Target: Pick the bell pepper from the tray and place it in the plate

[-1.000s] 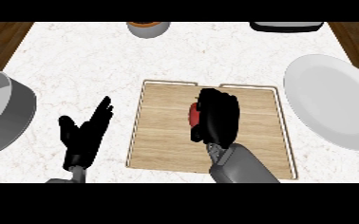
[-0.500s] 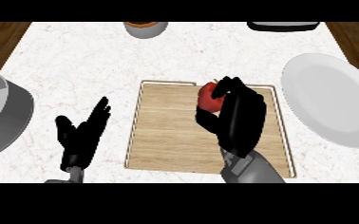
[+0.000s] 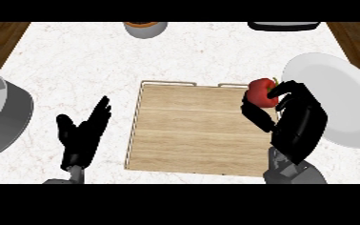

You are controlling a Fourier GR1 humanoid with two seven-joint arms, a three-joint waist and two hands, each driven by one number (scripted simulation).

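I have the red bell pepper [image 3: 263, 92] pinched between the thumb and curled fingers of my right hand [image 3: 295, 121], lifted over the far right corner of the wooden tray [image 3: 190, 128], just beside the white plate [image 3: 330, 83] to its right. My left hand [image 3: 81, 136] rests spread, fingers up, on the near left of the tabletop [image 3: 84, 57], well apart from the work.

My worry from here is the carry to the right. The pepper sits at the fingertips rather than deep in the palm, so I judge it could roll out if I swing fast. The plate's near rim is close to my hand; coming in low could clip the rim and shove or tip the plate. Letting go too early would put the pepper on the rim or back on the tray's edge, and being round it may roll off. A bowl [image 3: 145, 27] at the far edge is out of the way
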